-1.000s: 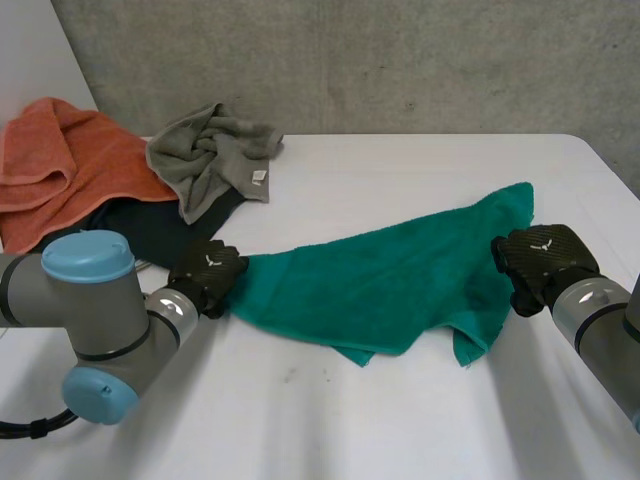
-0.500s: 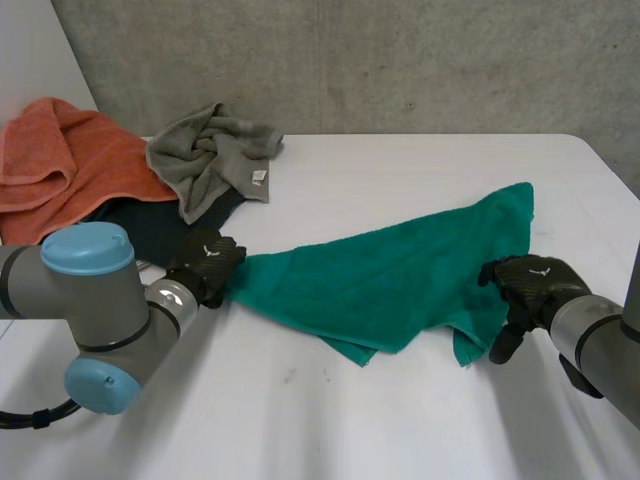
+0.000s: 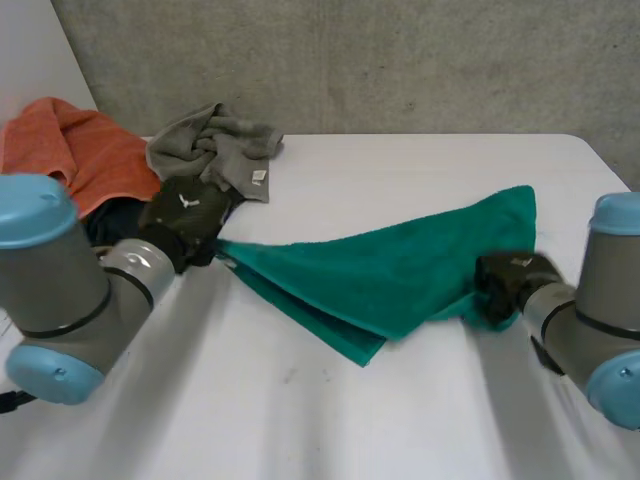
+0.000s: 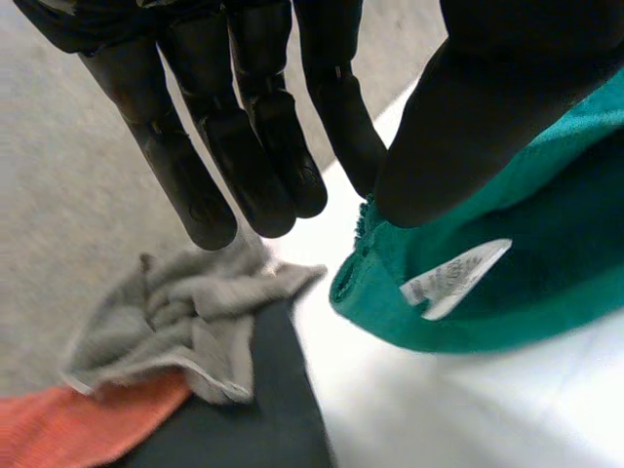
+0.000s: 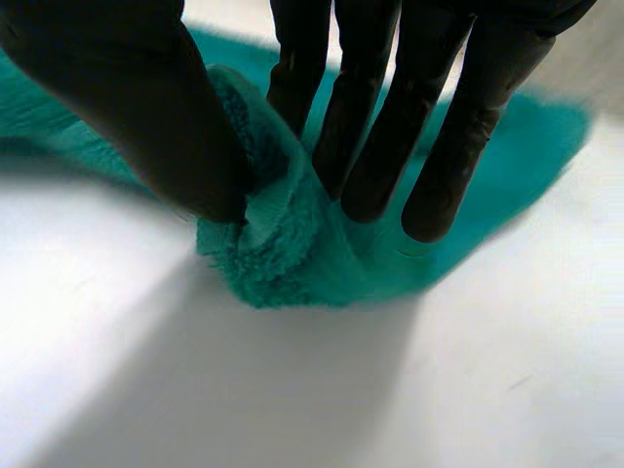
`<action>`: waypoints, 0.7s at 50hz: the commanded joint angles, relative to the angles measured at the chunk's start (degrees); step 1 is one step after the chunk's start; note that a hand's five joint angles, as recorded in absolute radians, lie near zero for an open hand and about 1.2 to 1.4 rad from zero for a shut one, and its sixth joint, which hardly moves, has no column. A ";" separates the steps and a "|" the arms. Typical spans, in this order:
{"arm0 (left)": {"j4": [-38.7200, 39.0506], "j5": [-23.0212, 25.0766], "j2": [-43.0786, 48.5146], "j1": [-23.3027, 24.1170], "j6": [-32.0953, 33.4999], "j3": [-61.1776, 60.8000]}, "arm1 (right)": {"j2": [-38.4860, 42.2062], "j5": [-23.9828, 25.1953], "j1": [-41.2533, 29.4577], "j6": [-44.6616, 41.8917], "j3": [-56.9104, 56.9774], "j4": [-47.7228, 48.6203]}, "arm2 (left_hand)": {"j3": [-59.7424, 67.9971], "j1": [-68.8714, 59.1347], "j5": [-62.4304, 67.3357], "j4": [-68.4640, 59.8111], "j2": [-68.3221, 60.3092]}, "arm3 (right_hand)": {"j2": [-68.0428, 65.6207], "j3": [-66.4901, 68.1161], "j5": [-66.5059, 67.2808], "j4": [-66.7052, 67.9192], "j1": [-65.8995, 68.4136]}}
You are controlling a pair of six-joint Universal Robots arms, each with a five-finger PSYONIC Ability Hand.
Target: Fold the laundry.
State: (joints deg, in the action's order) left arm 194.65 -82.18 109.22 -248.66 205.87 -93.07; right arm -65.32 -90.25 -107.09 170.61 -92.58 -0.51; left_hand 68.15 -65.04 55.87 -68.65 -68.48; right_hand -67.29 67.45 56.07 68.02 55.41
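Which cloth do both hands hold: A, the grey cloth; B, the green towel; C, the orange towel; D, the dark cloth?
B: the left hand pinches the green towel at its tagged corner, and the right hand pinches a bunched part at the other end.

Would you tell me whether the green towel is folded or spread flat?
Folded over: the green towel shows two layers along its near edge; left hand and right hand pinch opposite ends.
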 commanded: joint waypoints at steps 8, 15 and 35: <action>-7.00 0.09 -18.42 -1.30 -1.44 -0.62 | -24.50 -0.37 6.28 -36.65 3.80 -5.98 | 11.85 -14.96 14.13 -11.35 -11.52 | -12.71 12.55 13.93 11.98 24.59; -8.14 0.36 -18.26 -2.35 -1.26 -1.33 | -25.03 -0.10 6.81 -40.27 9.52 -13.11 | 11.85 -14.96 14.13 -11.35 -11.52 | -12.71 12.55 13.93 11.98 24.59; -1.57 0.01 13.47 -1.65 -1.17 31.69 | 0.54 -0.72 6.01 -39.66 28.41 9.10 | 11.85 -14.96 14.13 -11.35 -11.52 | -12.71 12.55 13.93 11.98 24.59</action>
State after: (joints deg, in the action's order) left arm 187.97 -82.08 116.75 -250.73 204.99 -78.12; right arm -69.77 -90.17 -100.92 130.14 -73.31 -6.65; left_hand 68.29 -65.04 55.87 -68.68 -68.57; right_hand -67.29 67.49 56.58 68.04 55.42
